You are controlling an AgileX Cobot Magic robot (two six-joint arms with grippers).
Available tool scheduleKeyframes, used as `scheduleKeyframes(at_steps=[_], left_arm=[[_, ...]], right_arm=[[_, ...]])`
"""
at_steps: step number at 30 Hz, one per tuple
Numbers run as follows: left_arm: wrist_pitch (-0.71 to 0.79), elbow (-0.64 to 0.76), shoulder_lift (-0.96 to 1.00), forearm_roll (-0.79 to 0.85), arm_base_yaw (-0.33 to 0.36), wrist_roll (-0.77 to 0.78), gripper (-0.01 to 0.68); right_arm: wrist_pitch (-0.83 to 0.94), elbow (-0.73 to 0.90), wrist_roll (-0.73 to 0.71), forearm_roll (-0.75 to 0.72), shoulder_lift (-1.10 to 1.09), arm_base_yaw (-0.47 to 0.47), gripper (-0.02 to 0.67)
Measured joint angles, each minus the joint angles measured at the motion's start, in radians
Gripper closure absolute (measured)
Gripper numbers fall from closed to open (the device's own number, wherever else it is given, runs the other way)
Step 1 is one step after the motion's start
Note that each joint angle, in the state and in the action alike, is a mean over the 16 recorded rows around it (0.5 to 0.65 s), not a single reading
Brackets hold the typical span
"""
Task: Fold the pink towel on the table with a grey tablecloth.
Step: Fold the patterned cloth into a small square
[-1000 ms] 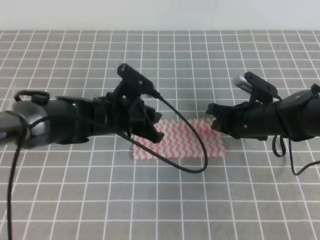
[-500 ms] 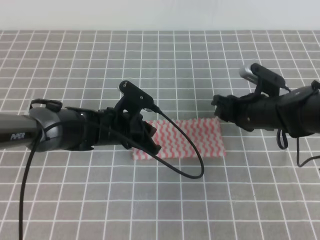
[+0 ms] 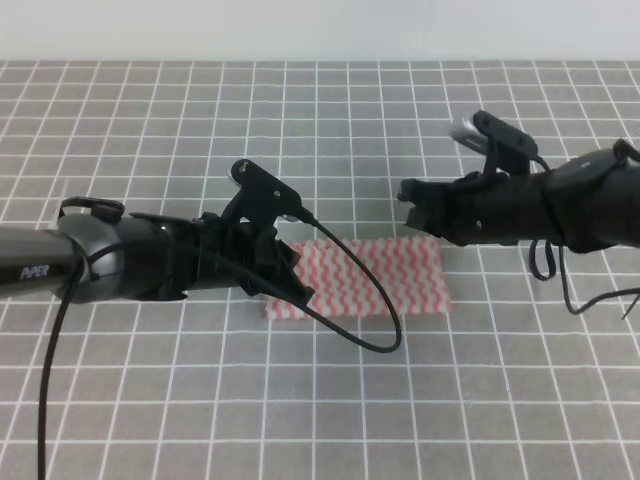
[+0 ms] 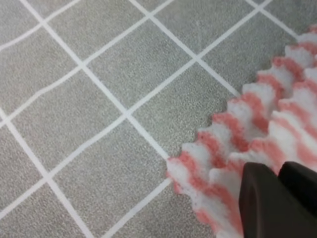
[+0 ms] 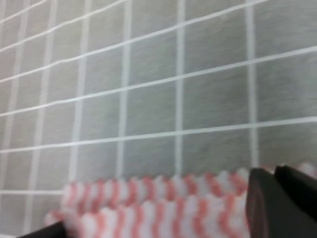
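Glossy black arms [image 3: 110, 262] trail thin black cables [image 3: 370, 310], wrist cameras atop.

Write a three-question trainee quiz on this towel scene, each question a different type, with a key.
1. True or false: the pink towel lies on a plain wooden table.
2. Which gripper is over the towel's left end? A) left gripper B) right gripper
3. Fill in: the tablecloth is grey with a white ____ pattern.

Key: 1 false; 2 A; 3 grid.
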Motion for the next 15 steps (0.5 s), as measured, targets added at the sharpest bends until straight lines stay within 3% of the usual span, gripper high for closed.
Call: scheduleKeyframes(at_steps=[4, 15], left_arm=[[-0.001, 0.0, 0.001, 0.002, 0.0, 0.0, 0.617], [-0.008, 0.002, -0.031, 0.003, 0.0, -0.032, 0.623]], right_arm=[[-0.015, -0.005, -0.002, -0.014, 0.025, -0.001, 0.658], [0.0, -0.005, 0.002, -0.056, 0.035, -0.019, 0.664]])
